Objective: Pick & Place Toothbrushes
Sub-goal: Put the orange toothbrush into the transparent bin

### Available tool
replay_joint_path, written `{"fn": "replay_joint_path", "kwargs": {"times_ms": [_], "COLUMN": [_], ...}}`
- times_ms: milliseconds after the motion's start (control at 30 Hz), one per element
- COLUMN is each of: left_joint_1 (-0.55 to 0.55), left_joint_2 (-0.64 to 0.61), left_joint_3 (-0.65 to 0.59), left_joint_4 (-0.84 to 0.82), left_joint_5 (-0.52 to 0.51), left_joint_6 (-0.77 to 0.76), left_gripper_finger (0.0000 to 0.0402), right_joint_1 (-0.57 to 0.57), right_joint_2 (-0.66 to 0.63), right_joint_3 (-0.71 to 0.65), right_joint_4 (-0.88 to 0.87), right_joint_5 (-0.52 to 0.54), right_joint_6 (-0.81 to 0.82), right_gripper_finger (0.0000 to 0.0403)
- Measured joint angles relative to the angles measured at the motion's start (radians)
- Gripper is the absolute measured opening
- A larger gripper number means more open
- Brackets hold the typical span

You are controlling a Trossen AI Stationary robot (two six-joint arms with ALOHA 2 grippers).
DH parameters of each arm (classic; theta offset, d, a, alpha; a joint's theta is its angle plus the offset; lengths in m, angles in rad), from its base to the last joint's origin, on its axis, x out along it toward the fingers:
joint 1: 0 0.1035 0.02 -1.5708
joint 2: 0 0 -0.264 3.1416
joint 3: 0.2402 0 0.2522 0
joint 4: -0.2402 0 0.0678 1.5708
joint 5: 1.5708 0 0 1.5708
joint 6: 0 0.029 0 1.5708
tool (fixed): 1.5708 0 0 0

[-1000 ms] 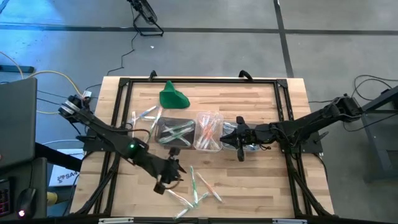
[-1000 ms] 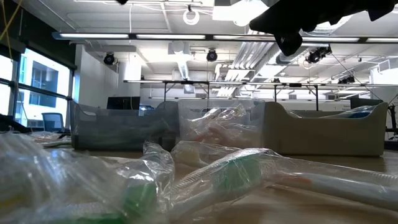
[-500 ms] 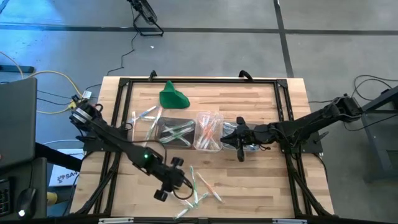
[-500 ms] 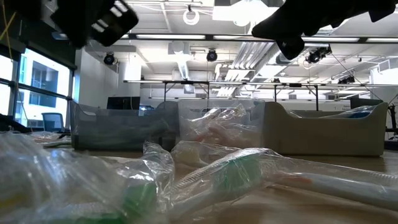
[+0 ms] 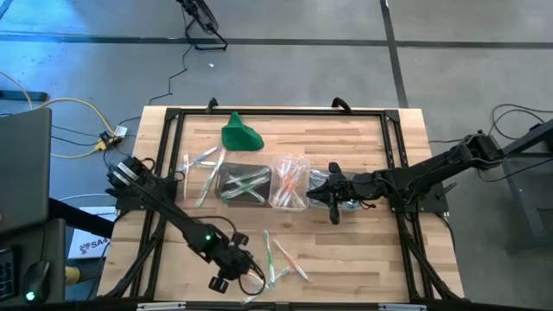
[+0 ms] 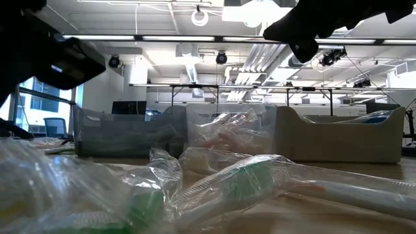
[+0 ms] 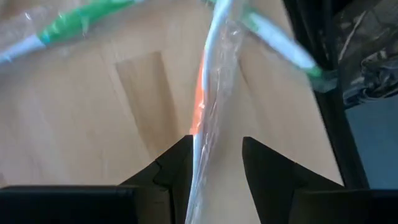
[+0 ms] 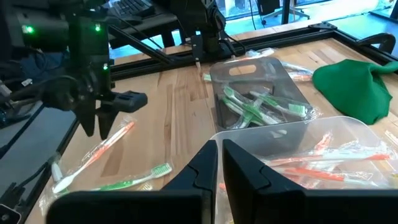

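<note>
My left gripper is open near the table's front edge and points down. Its two fingers stand on either side of an orange, clear-wrapped toothbrush that lies flat on the table; it also shows in the right wrist view. Whether the fingers touch the wrapper, I cannot tell. More wrapped toothbrushes lie around it, among them a green one. My right gripper is shut and empty above the rightmost of three clear tubs. The left tub holds green toothbrushes and the middle tub orange ones.
A green cloth lump lies at the back, behind the tubs. A few more wrapped toothbrushes lie left of the tubs. A black frame runs around the table top. Bare wood shows at the front right.
My left gripper has gone toward the table's near edge and a little to the left, ending over the loose toothbrushes at the front, with the orange one between its fingers. My right arm has kept still.
</note>
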Motion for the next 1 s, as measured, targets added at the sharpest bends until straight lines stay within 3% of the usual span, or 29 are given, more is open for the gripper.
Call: {"fn": "replay_joint_path", "kwargs": {"times_ms": [633,1000], "left_joint_1": [0.002,0.004], "left_joint_2": [0.097,0.100], "left_joint_3": [0.005,0.002], "left_joint_4": [-0.025,-0.031], "left_joint_5": [-0.022,-0.025], "left_joint_6": [-0.098,-0.126], "left_gripper_finger": [0.0134,0.0040], "right_joint_1": [0.000,0.000], "right_joint_2": [0.000,0.000], "right_joint_3": [0.000,0.000], "right_joint_4": [0.000,0.000], "right_joint_5": [0.000,0.000], "right_joint_6": [0.026,0.026], "right_gripper_finger": [0.0016,0.0016]}}
